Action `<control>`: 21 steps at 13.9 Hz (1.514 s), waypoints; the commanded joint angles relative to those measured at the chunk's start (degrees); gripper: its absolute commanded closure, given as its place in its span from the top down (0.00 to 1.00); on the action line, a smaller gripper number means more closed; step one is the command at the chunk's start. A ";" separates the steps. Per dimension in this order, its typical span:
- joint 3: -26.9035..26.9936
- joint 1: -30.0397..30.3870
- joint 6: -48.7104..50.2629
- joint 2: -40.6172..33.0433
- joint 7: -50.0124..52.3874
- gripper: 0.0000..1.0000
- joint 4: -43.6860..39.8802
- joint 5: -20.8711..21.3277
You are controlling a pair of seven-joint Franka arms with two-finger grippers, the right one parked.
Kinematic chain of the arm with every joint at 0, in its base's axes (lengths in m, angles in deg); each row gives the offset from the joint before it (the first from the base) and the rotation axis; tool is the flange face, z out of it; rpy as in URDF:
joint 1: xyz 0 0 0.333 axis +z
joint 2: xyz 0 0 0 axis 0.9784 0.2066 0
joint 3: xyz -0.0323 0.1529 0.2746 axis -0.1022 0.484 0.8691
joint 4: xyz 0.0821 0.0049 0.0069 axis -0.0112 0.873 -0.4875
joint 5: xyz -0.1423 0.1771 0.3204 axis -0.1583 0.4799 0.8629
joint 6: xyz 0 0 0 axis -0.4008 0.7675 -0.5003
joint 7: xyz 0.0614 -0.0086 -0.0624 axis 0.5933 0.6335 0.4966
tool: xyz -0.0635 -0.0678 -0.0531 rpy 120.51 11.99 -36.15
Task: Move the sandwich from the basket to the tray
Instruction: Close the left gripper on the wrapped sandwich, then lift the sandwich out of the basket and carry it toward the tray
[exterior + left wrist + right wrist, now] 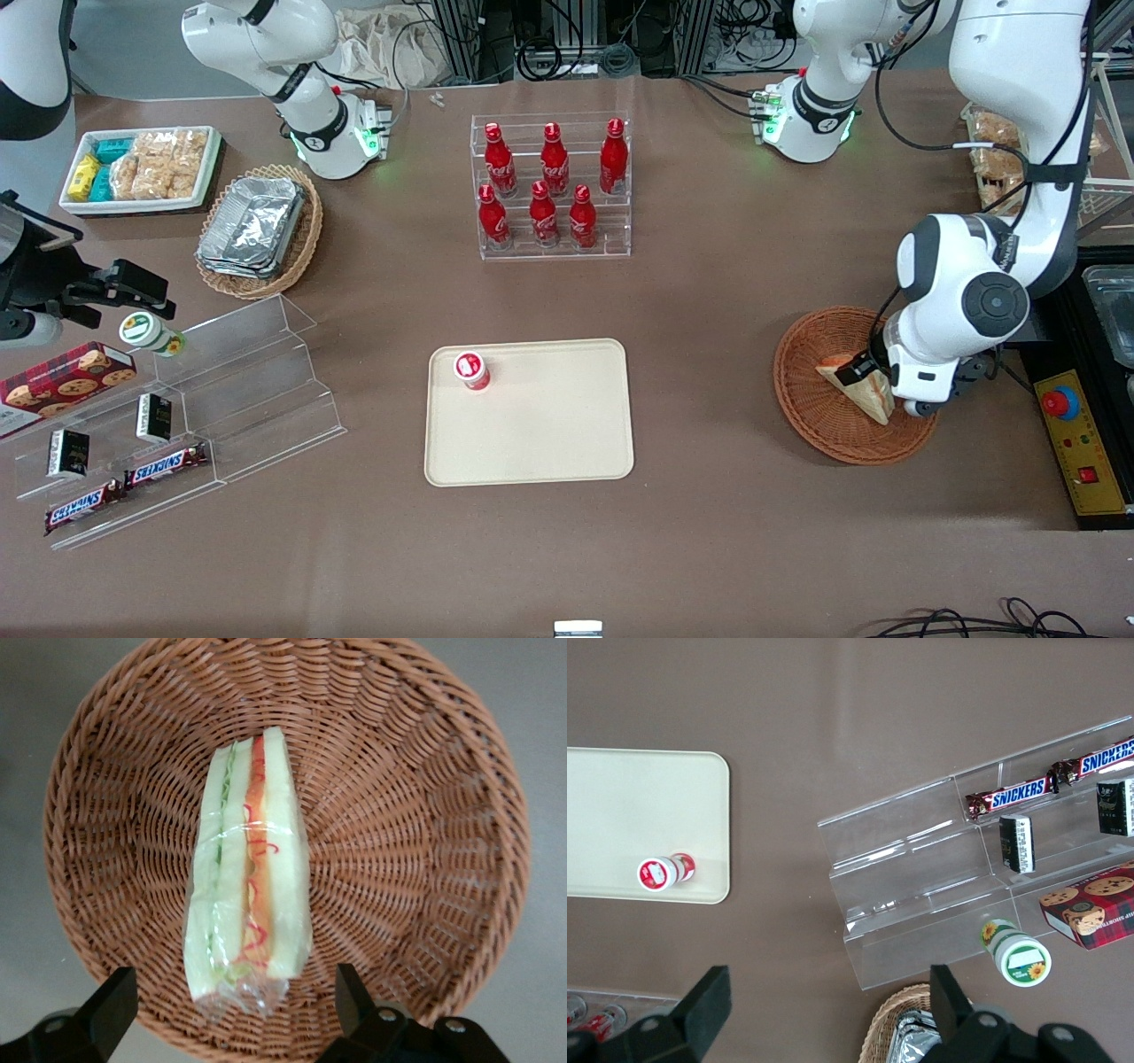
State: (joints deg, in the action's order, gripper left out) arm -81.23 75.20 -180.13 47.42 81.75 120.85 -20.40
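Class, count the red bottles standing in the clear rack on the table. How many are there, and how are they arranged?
6, in the rack: three on the upper step, three on the lower step, nearer the front camera. None seem hidden. The gripper, jaws open, hovers over the basket.

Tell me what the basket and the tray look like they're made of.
The basket under the open gripper looks like reddish-brown woven wicker, judging by its ribbed strands. The tray looks like smooth matte cream plastic, though the material isn't certain.

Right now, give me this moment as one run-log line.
phase: pre-grasp | gripper: open, over basket, fingers straddling sandwich | sandwich: in basket, not gripped | tray: holds one small red-capped bottle
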 commanded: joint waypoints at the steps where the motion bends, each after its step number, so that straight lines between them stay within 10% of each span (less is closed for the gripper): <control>1: -0.07 0.68 -5.43 -0.99 0.96 0.99 4.47 1.05; 5: 0.02 0.68 -8.08 0.60 0.96 0.90 4.74 0.97; 9: 0.02 0.68 -9.14 1.04 0.35 0.23 4.47 1.05; 12: -0.06 0.59 -8.26 0.16 0.25 0.06 4.12 1.14; 21: -0.77 -0.28 38.10 -4.50 -12.55 0.05 -27.47 1.23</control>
State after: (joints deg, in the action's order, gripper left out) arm -81.92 75.21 -150.16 41.73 73.41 102.07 -19.80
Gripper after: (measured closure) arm 0.846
